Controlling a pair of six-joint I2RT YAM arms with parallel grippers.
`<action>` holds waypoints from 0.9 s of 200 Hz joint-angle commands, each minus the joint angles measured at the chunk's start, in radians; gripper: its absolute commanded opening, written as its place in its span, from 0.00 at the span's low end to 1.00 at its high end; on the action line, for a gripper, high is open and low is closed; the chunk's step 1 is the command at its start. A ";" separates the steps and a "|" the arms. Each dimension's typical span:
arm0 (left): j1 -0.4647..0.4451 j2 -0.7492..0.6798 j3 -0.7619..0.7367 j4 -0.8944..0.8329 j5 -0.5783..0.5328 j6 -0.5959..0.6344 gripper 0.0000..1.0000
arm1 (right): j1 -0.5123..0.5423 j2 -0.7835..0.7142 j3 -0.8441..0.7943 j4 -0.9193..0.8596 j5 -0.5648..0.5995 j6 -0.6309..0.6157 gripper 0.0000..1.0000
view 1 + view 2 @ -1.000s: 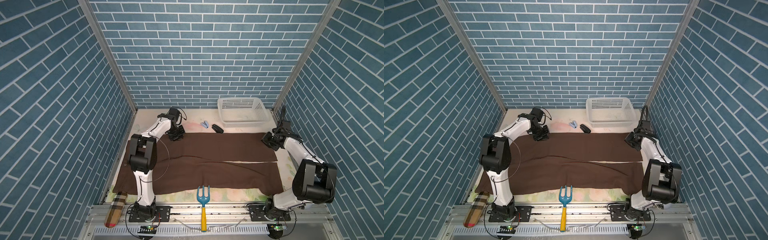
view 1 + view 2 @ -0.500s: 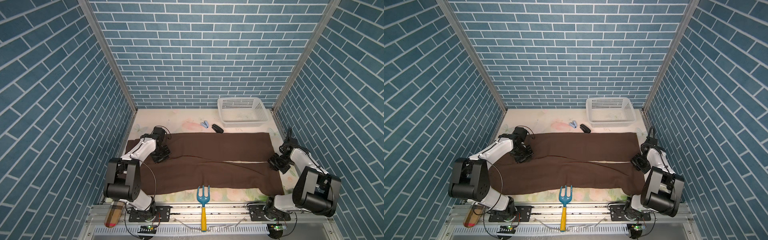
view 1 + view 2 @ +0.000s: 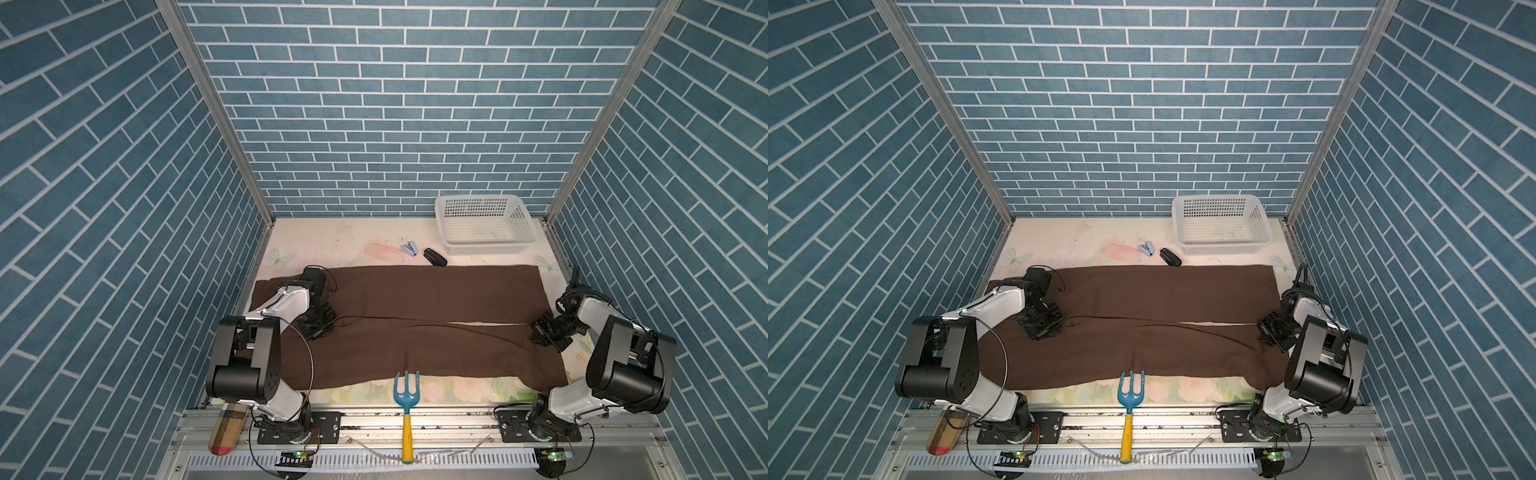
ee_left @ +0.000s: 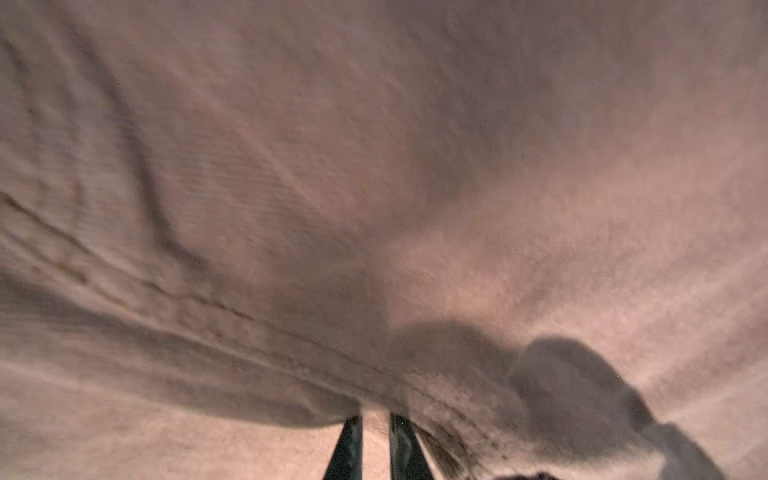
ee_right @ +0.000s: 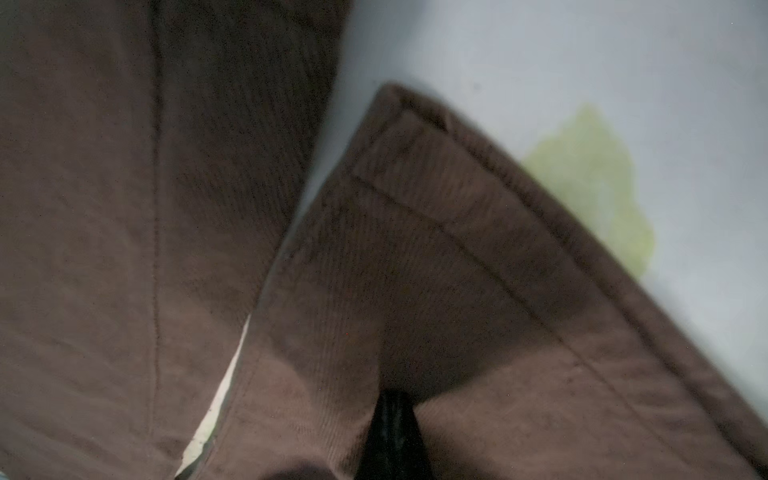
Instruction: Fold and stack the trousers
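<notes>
The trousers [image 3: 415, 299] lie spread flat across the middle of the table [image 3: 332, 245]. The waist is at the left, the hems are at the right, and one leg lies far and one near. A thin strip of table shows between the legs toward the right.

**Grip state**
- The left gripper [image 3: 320, 328] rests on the fabric at the left, where the two legs meet. In the left wrist view its fingers stand close together, and wrinkles run in to the tips. It appears to be pinched on a ridge of cloth.
- The right gripper [image 3: 544, 334] sits at the right, on the inner edge of the near leg beside the hem. It is closed, and the cloth tents over its one visible finger, so it appears clamped on the trousers.

**Procedure (judged: lengthwise fold, one leg onto the other)**
1. Confirm that each pinch holds every layer it is meant to hold.
2. Raise both arms together, only high enough to clear the lower leg.
3. Keep the span between the grips taut so that the edge stays straight.
4. Carry both ends at the same pace and align edge to edge before release.

**Caution**
The blue rake [image 3: 406, 386] lies with its tines at the near edge of the cloth, where it may snag.
</notes>
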 commanded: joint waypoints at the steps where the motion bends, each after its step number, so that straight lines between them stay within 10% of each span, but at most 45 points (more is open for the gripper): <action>1: 0.028 0.008 -0.006 0.015 -0.017 0.018 0.17 | -0.024 0.094 0.035 0.127 0.043 0.050 0.00; 105: 0.034 0.123 0.209 0.024 0.050 0.099 0.58 | -0.047 0.358 0.304 0.289 -0.017 0.140 0.00; 180: 0.034 -0.038 0.121 -0.084 -0.058 0.056 0.36 | 0.014 0.068 0.182 0.189 0.068 0.044 0.00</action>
